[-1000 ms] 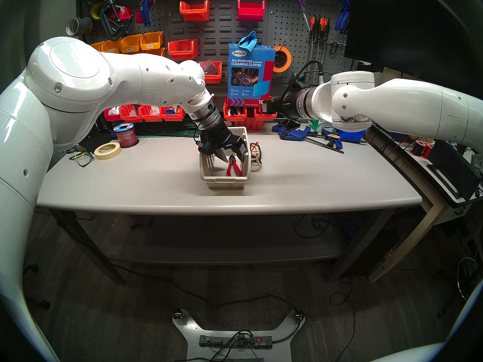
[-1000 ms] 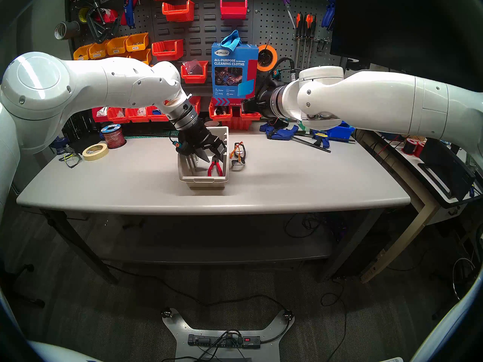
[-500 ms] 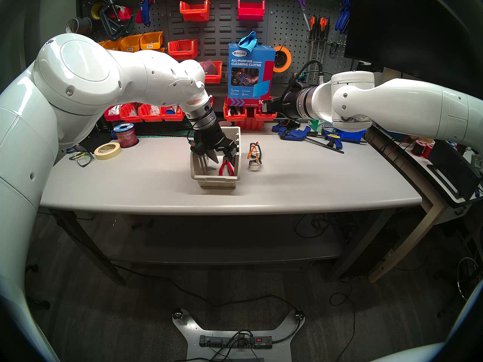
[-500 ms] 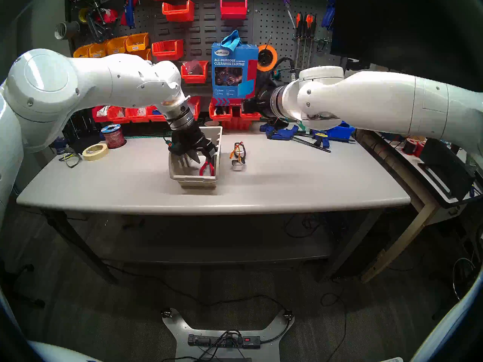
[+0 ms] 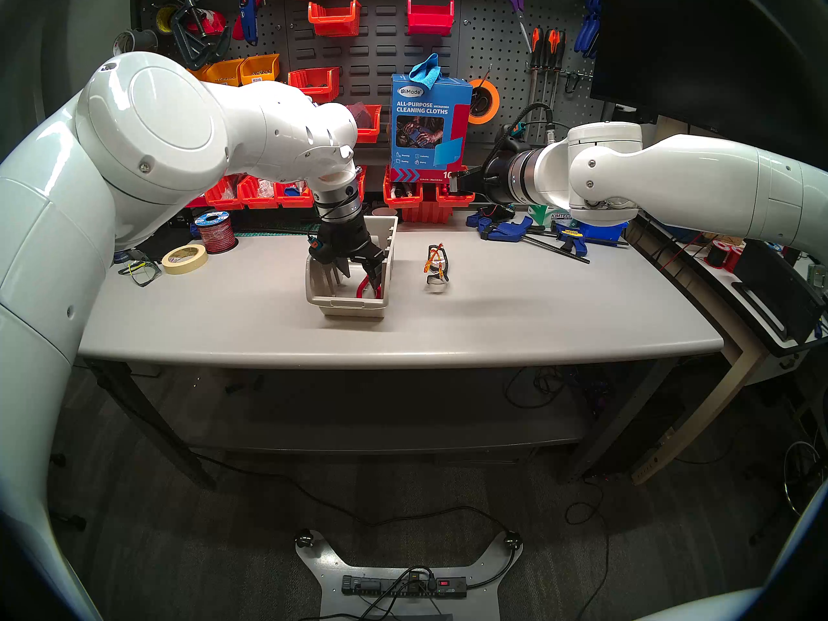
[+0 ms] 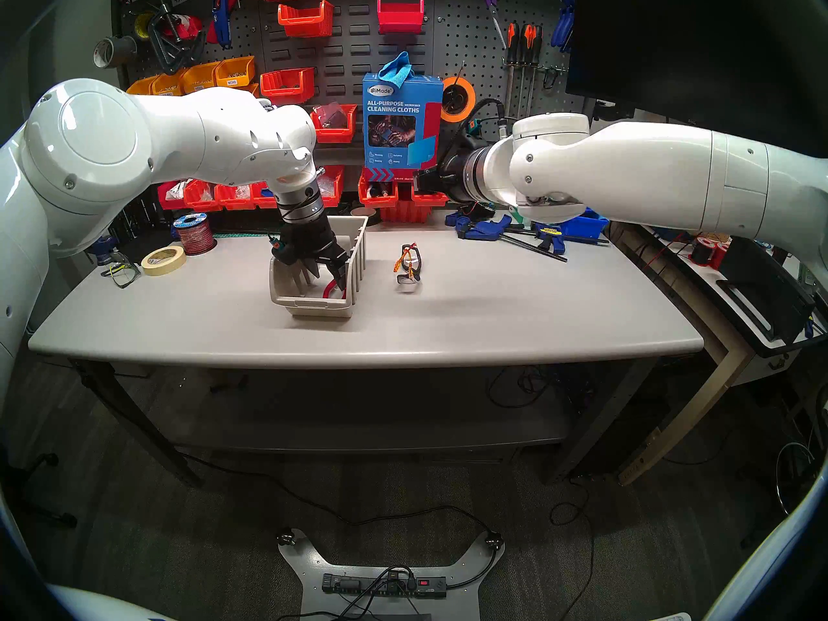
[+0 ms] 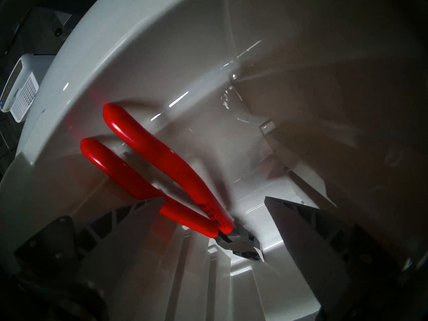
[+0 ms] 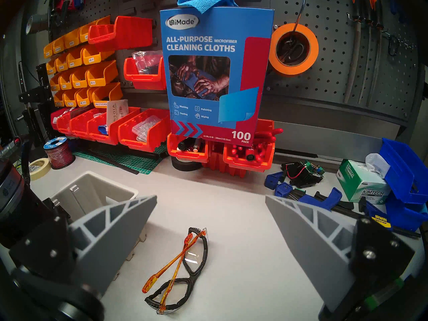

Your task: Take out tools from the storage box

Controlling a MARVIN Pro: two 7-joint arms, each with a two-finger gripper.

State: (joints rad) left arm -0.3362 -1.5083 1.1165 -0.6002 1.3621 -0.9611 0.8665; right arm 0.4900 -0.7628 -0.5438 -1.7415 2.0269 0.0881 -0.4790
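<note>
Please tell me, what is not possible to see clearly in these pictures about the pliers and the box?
- Head views: the left gripper hides most of the red-handled pliers inside the storage box.
- Left wrist view: whether a finger touches the pliers' handle; shadow and overlap.
- Left wrist view: the box's right half is in shadow.

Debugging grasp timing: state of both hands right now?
Left hand: open inside beige plastic storage box, straddling red-handled pliers, not gripping.
Right hand: open, empty.
</note>
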